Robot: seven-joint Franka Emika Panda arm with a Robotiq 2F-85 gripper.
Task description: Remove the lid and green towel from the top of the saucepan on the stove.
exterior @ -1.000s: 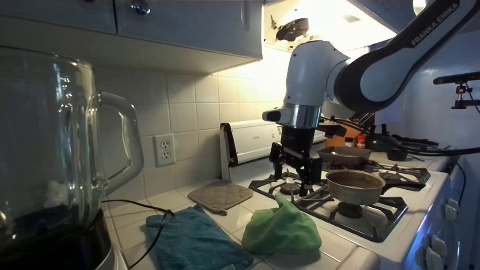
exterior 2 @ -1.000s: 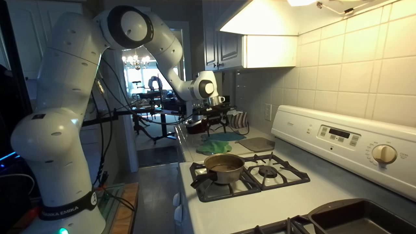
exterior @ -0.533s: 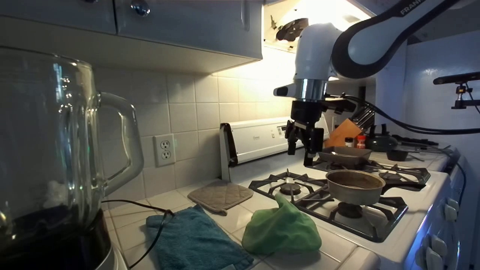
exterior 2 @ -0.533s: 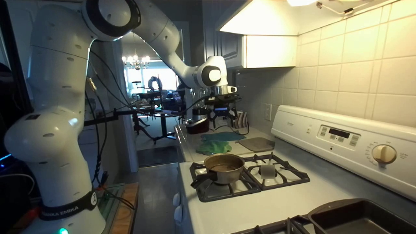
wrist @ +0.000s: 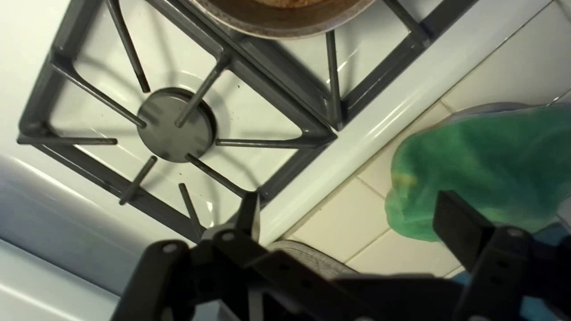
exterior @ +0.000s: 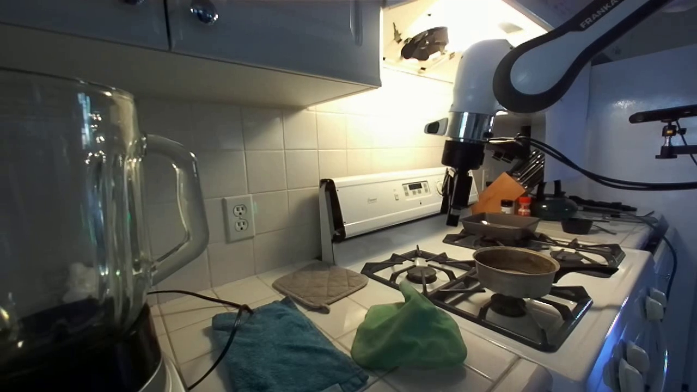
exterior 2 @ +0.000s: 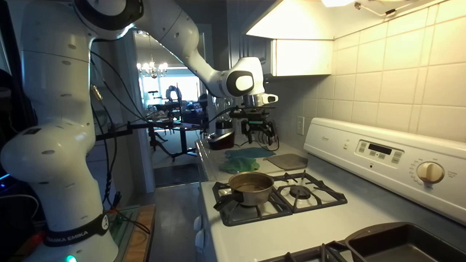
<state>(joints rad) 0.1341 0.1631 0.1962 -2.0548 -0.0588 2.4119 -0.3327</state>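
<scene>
The saucepan stands uncovered on the front burner with its dark handle outward; it also shows in an exterior view and at the top of the wrist view. The green towel lies bunched with a raised peak on the tiled counter beside the stove, also in the wrist view. A thin grey edge shows under it there; the lid itself is hidden. My gripper is open and empty, held in the air above the rear burner and counter edge, apart from towel and pan; it also shows in an exterior view.
A blue towel, a grey potholder and a blender with a cord are on the counter. A baking pan sits on the far burners. The stove's back panel and a cabinet bound the space.
My gripper has risen, moved away from the towel along the stove, and turned at the wrist. The saucepan and green towel have not moved.
</scene>
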